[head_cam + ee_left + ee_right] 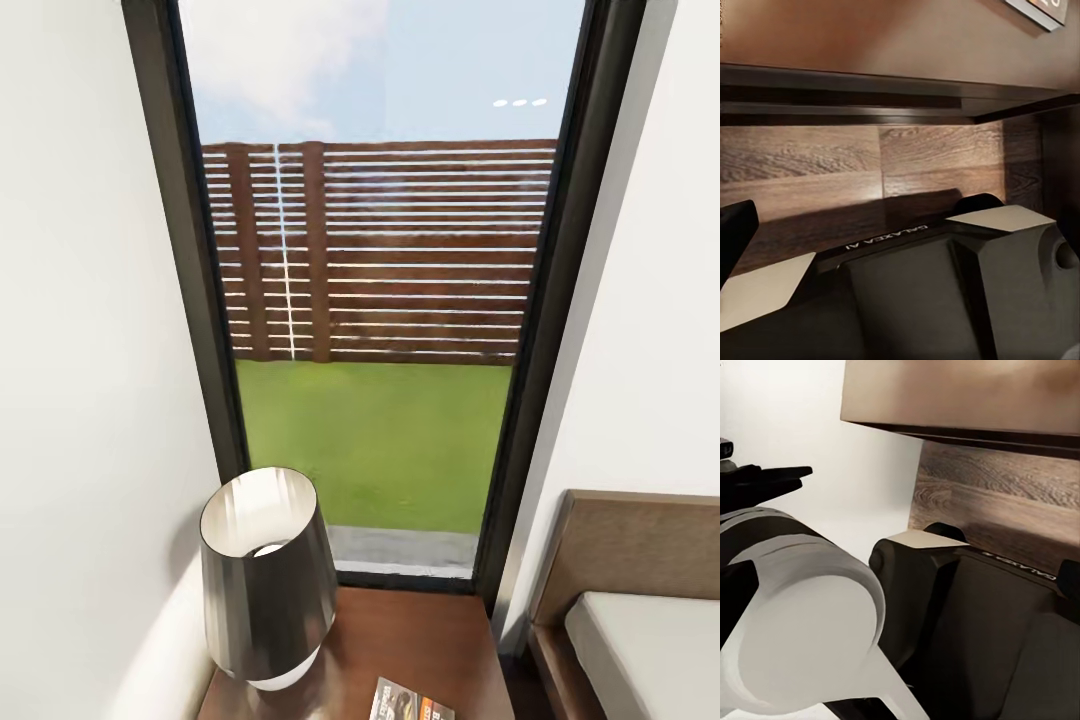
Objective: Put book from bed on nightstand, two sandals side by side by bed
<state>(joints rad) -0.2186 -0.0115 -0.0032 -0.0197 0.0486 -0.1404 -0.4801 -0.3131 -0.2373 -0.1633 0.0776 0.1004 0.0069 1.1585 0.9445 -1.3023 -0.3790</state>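
Evidently the book step looks done: the book (pixel 411 701) lies flat on the bench (pixel 420 640), the small bedside one, and nothing grips it. What remains, by my reckoning, is the pair of sandals, so the robot must turn away from this corner and find them on the floor.

The window (pixel 375 290) rises tall behind, with the bed (pixel 650 640) to one side. The lamp (pixel 265 580) stands on the bench near the book, apart from it.

The left hand (pixel 889 247) hangs in front of the bench top, fingers spread and empty, the book beyond its tips. The right hand (pixel 1009 559) also sits beside the bench; I cannot tell whether it is spread or clenched.

Backing out, either arm would draw away from the bench edge ahead.
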